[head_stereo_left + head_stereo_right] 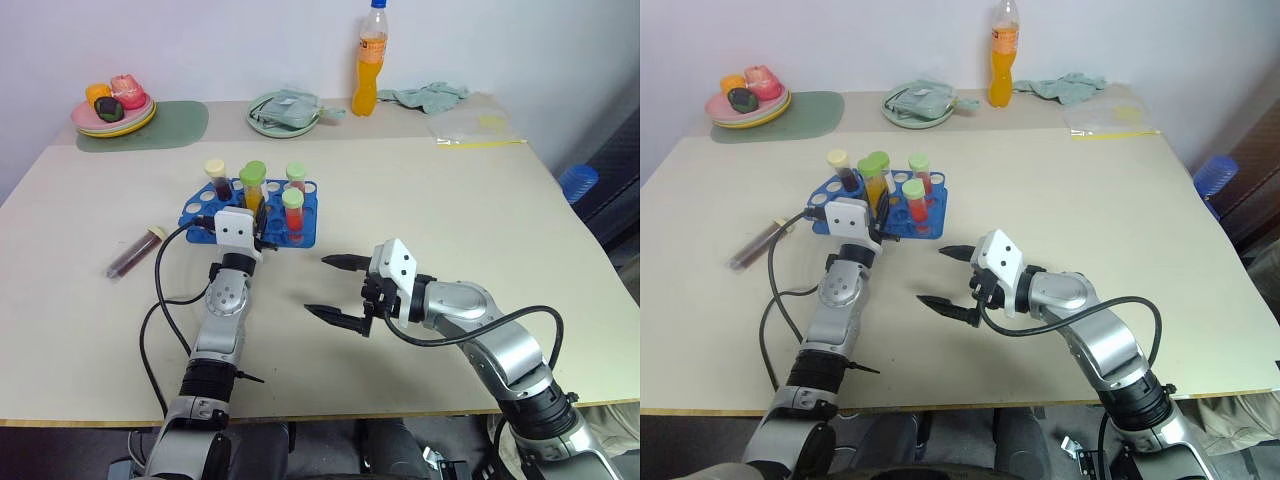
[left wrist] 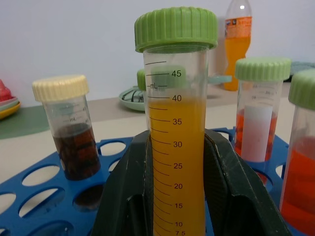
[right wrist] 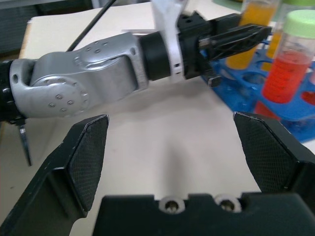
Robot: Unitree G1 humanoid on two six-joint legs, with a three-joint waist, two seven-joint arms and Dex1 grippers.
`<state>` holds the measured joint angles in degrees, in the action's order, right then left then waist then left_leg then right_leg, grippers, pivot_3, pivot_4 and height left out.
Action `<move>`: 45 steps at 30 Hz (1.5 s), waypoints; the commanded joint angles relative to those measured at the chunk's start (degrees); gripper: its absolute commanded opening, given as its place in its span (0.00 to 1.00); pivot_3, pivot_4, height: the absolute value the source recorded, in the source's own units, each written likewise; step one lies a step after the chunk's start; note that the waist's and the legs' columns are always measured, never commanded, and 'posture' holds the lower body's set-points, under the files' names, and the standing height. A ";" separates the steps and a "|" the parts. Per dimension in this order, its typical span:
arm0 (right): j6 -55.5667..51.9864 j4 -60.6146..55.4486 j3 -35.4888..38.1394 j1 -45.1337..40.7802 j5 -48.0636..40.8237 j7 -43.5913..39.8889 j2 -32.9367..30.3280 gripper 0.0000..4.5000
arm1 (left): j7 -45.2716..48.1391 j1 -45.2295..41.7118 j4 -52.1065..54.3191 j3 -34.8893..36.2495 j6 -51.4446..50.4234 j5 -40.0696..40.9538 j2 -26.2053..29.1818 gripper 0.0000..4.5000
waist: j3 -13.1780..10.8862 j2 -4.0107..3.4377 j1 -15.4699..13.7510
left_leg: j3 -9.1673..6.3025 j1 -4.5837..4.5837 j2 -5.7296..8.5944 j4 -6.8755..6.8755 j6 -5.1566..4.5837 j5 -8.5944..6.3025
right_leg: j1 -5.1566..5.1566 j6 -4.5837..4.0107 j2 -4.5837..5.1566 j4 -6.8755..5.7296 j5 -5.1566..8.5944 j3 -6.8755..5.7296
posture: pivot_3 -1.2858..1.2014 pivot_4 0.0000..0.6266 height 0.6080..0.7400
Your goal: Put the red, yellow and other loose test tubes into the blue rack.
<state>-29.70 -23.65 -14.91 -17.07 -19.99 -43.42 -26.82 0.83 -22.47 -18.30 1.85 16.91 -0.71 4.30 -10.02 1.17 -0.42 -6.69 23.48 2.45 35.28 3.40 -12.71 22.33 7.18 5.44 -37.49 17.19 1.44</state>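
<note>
— Black fingers of the left gripper (image 2: 179, 196) clamp the yellow tube (image 2: 176, 123) upright over the blue rack (image 1: 305, 225).

— And the right gripper (image 1: 338, 290)?

— Spread wide, empty, above bare table.

— What's left?

— Three tubes stand racked. This yellow one needs seating; a dark tube (image 1: 135, 251) lies loose beside the rack.

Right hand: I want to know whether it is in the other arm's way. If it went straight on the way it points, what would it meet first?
Most likely the left arm's wrist, which crosses just ahead of the open right hand; the depth is hard to judge.
</note>
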 commanded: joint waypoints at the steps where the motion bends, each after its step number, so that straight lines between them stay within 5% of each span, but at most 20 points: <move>1: 0.61 -1.99 1.12 0.24 -1.00 0.41 0.83 1.00 | -0.39 -1.35 -0.83 1.10 2.40 0.61 -0.02 0.17 | 0.00 0.00 0.00 | 0.00 0.00 0.00 0.00 0.00 0.00 | 0.00 0.00 0.00 0.00 0.00 0.00 | 0.52 0.24 1.00; 3: 0.55 -2.01 1.16 0.39 -1.09 0.52 0.96 1.00 | 1.07 -1.24 -0.89 1.29 1.29 2.54 -0.40 0.17 | 0.00 0.00 0.01 | 0.00 0.00 0.00 0.00 0.00 0.00 | 0.00 0.00 0.00 0.00 0.00 0.00 | 0.52 0.24 1.00; 10: 1.04 -2.22 1.20 0.66 -0.98 0.78 1.12 1.00 | 2.51 0.06 4.37 2.86 -1.51 5.84 -0.36 0.94 | 0.00 0.00 0.27 | 0.00 0.00 0.00 0.00 0.00 0.00 | 0.01 0.00 0.00 -0.01 0.00 0.00 | 0.52 0.24 1.00; 11: 1.22 -2.30 1.24 0.72 -0.89 0.89 1.14 1.00 | 3.01 0.52 6.62 3.48 -2.33 7.36 -0.31 0.99 | 0.00 0.00 0.34 | 0.00 0.00 -0.01 0.00 0.00 0.00 | 0.01 0.00 -0.01 -0.01 0.00 0.00 | 0.52 0.24 1.00; 17: 1.58 -3.21 1.82 1.21 -0.91 1.35 0.83 1.00 | 7.34 4.57 25.39 7.80 -13.11 17.19 5.15 0.99 | 0.00 -0.01 1.36 | -0.02 0.00 -0.07 -0.04 0.00 0.00 | 0.03 -0.01 -0.06 -0.03 0.00 0.01 | 0.52 0.24 1.00; 22: 1.65 -2.51 2.63 0.69 -1.02 1.43 0.82 1.00 | 10.60 3.91 33.83 15.26 -30.72 29.07 16.79 0.99 | 0.01 -0.03 1.42 | -0.04 -0.02 -0.16 -0.03 0.00 0.00 | 0.03 -0.02 -0.17 -0.06 0.01 0.02 | 0.52 0.24 1.00; 26: 1.32 -1.94 3.88 -0.29 -1.13 1.71 0.61 1.00 | 7.68 2.14 31.11 19.70 -49.75 30.67 28.05 0.99 | 0.00 -0.03 1.45 | -0.05 -0.04 -0.15 -0.01 0.00 0.00 | 0.01 -0.02 -0.18 -0.08 0.01 0.02 | 0.52 0.24 1.00; 31: 2.15 -0.69 3.75 -0.98 0.03 1.34 0.32 1.00 | 10.00 -2.34 23.63 15.17 -65.22 25.52 40.89 0.99 | -0.02 -0.03 1.53 | -0.06 -0.04 -0.15 -0.04 0.00 0.00 | 0.05 -0.03 -0.23 -0.15 0.01 0.03 | 0.52 0.24 1.00; 36: 2.35 -0.03 3.35 -1.65 0.53 1.13 0.52 1.00 | 26.87 -13.15 8.13 1.97 -82.39 25.51 53.40 0.99 | -0.06 0.01 1.68 | -0.03 -0.03 -0.16 -0.05 0.03 0.02 | 0.09 -0.03 -0.25 -0.19 0.02 0.04 | 0.52 0.24 1.00; 45: 3.22 -0.74 3.26 -0.78 1.50 0.71 -0.34 1.00 | 50.79 -34.72 -26.85 -24.46 -67.81 5.30 52.19 0.99 | -0.07 0.01 1.63 | 0.01 -0.02 -0.18 -0.07 0.04 0.02 | 0.19 -0.05 -0.28 -0.28 0.03 0.05 | 0.52 0.24 1.00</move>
<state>-27.69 -22.38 -12.11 -18.04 -18.69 -42.65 -26.92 48.34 -55.03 -40.81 -20.14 -54.72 9.14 56.58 -10.09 1.18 1.21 -6.68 23.46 2.27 35.20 3.43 -12.69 22.52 7.13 5.16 -37.78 17.22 1.49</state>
